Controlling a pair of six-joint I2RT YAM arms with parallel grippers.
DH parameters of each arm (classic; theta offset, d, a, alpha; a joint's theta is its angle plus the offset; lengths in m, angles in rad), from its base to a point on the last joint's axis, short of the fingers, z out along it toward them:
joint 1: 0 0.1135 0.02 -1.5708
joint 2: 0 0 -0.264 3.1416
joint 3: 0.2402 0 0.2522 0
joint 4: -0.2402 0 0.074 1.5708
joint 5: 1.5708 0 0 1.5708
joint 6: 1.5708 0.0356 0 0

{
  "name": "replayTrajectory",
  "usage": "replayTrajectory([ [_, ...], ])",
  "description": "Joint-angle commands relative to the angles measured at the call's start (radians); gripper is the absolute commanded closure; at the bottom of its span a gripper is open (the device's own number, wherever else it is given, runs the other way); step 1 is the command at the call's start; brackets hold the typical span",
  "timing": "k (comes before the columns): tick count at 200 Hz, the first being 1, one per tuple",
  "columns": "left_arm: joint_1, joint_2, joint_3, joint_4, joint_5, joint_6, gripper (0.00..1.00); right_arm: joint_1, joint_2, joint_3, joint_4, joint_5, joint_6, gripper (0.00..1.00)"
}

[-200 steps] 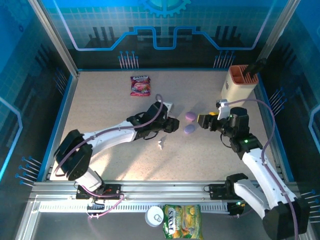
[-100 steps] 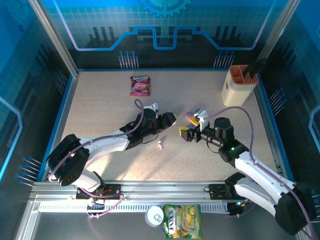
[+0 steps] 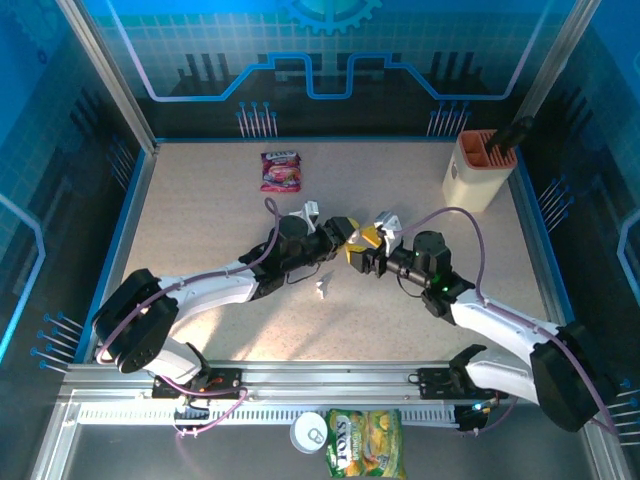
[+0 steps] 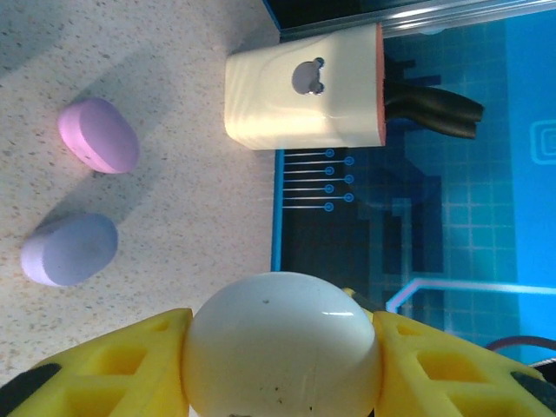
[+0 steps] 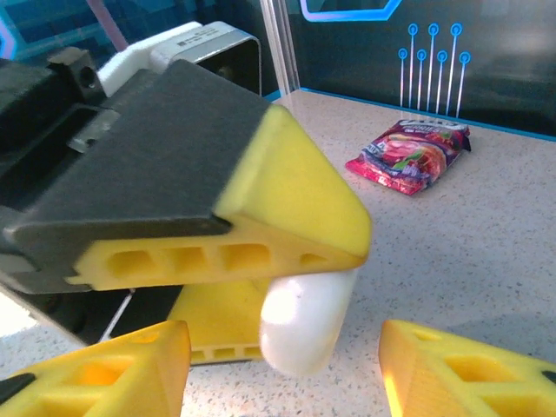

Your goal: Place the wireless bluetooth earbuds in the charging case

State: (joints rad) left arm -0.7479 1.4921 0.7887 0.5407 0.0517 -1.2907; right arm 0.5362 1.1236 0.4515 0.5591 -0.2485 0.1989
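Observation:
My left gripper (image 4: 280,358) is shut on a white pebble-shaped charging case (image 4: 282,334), one yellow finger on each side of it. In the top view the left gripper (image 3: 343,236) meets my right gripper (image 3: 362,254) nose to nose at the table's middle. The right gripper (image 5: 282,369) is open, and its yellow fingers (image 5: 122,369) flank the white case (image 5: 304,321) with a gap on both sides. One small white earbud (image 3: 321,288) lies on the table just in front of the left gripper.
A pink case (image 4: 98,135) and a lavender case (image 4: 69,249) lie shut on the table beyond the held case. A cream utensil holder (image 3: 478,170) stands at the back right. A red snack bag (image 3: 281,170) lies at the back.
The right arm swung left from the two coloured cases to the left gripper and its jaws narrowed a little. The left gripper rose a little and turned, still holding the white case.

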Motion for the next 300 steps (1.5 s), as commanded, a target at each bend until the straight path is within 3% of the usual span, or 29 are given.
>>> replayTrajectory([
  [1, 0.0, 0.008, -0.007, 0.076, 0.041, -0.039, 0.6, 0.007, 0.025, 0.01, 0.091, 0.02, 0.021, 0.47],
  [27, 0.0, 0.01, -0.008, 0.081, 0.044, -0.042, 0.6, 0.002, 0.041, 0.016, 0.108, 0.027, 0.032, 0.57],
  [98, 0.0, 0.025, -0.008, 0.071, 0.036, -0.035, 0.6, 0.001, 0.024, 0.03, 0.089, 0.044, 0.008, 0.55],
  [167, 0.001, 0.028, -0.006, 0.071, 0.035, -0.027, 0.6, -0.008, 0.037, 0.032, 0.085, 0.044, 0.015, 0.85],
  [182, 0.0, 0.025, -0.009, 0.071, 0.035, -0.022, 0.59, -0.01, 0.037, 0.034, 0.085, 0.037, 0.016, 0.87],
  [195, 0.001, 0.025, -0.012, 0.078, 0.035, -0.013, 0.54, -0.01, 0.032, 0.034, 0.082, 0.033, 0.017, 0.88],
  [218, 0.001, 0.013, -0.067, 0.207, -0.006, 0.051, 0.3, -0.014, 0.015, 0.03, 0.056, 0.032, 0.011, 0.89],
  [240, 0.01, -0.018, -0.111, 0.281, -0.055, 0.14, 0.17, -0.022, 0.002, 0.024, 0.031, 0.039, 0.009, 0.89],
  [258, 0.026, -0.056, -0.124, 0.319, -0.058, 0.256, 0.01, -0.028, -0.006, 0.016, 0.019, 0.048, 0.007, 0.9],
  [278, 0.07, -0.125, -0.12, 0.316, -0.047, 0.402, 0.01, -0.033, -0.012, -0.002, 0.029, 0.066, 0.018, 0.91],
  [300, 0.103, -0.225, -0.074, 0.166, -0.025, 0.674, 0.01, -0.046, -0.027, -0.012, 0.019, 0.068, 0.033, 0.91],
])
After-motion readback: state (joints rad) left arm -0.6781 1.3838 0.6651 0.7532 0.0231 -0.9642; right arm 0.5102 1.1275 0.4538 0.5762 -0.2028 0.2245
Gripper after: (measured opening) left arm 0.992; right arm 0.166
